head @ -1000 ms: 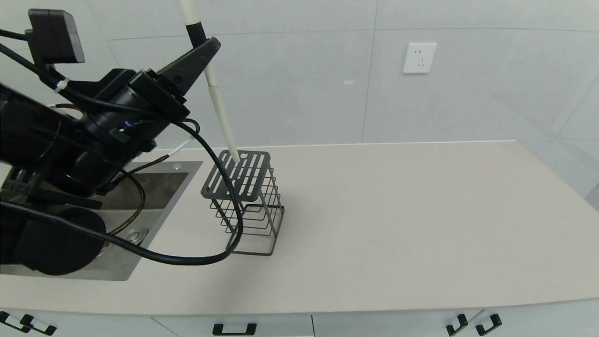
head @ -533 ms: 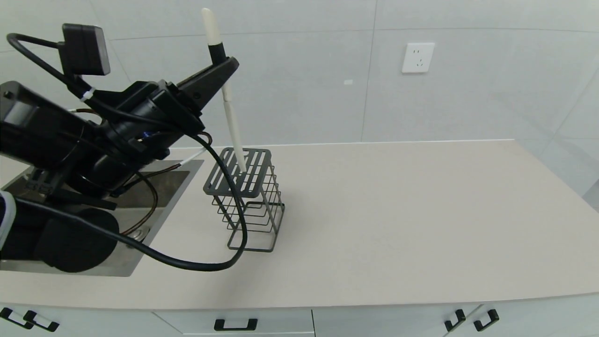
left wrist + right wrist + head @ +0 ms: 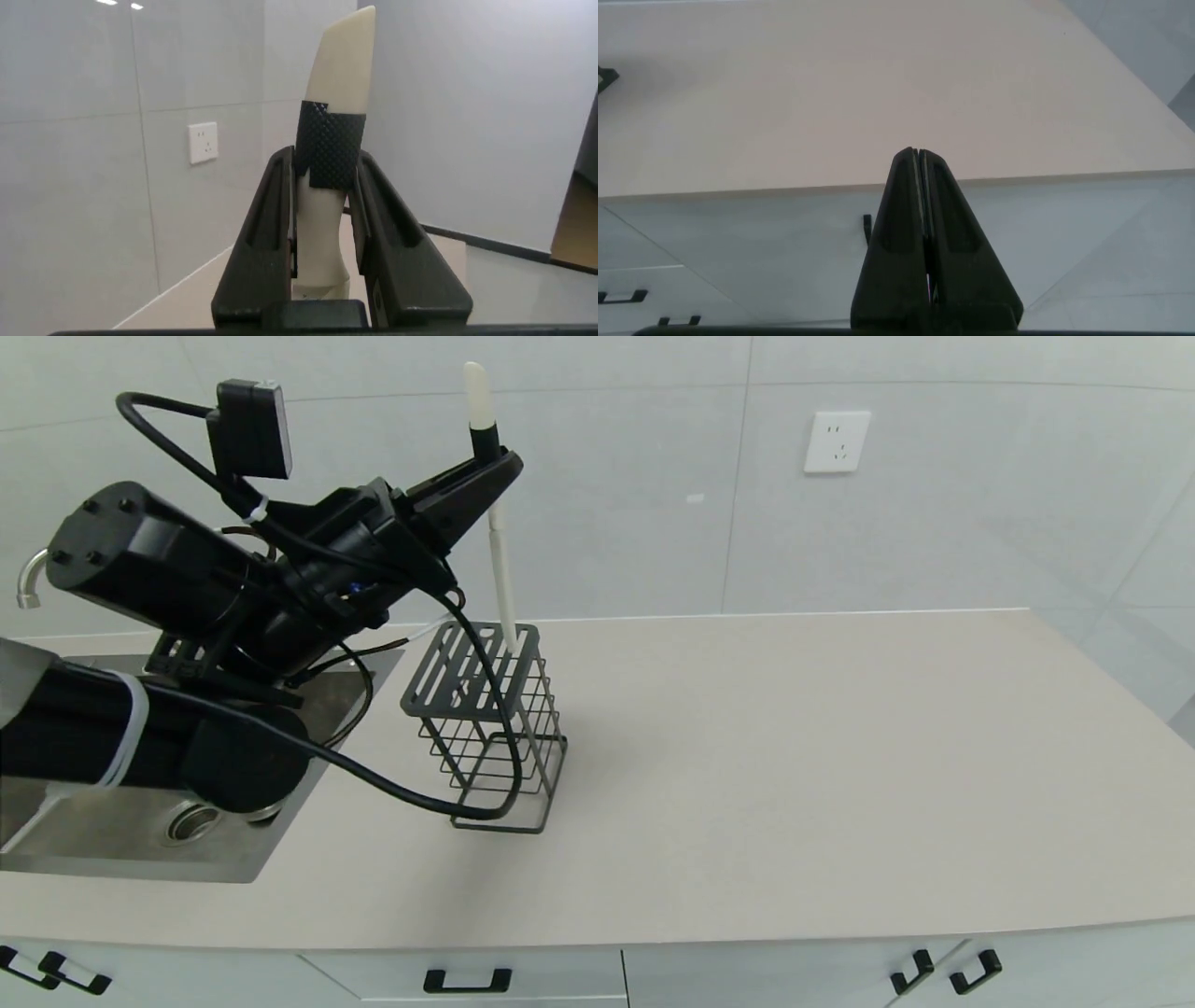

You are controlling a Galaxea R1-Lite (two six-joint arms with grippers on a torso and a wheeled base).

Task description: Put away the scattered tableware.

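Wire rack [image 3: 457, 667]: stands on the pale table [image 3: 794, 756], just right of a steel sink [image 3: 112, 831].
White utensil [image 3: 503, 579]: nearly upright, lower tip in a slot of the rack's top (far corner).
Left gripper [image 3: 498, 467]: above the rack, fingers clamped on the utensil's black band.
Right gripper [image 3: 920, 177]: fingers pressed together, holding nothing.

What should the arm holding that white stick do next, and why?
Probably lower it straight down. The left fingers grip the white stick near its top, nearly upright, with its lower end at a slot in the wire rack, not yet seated.
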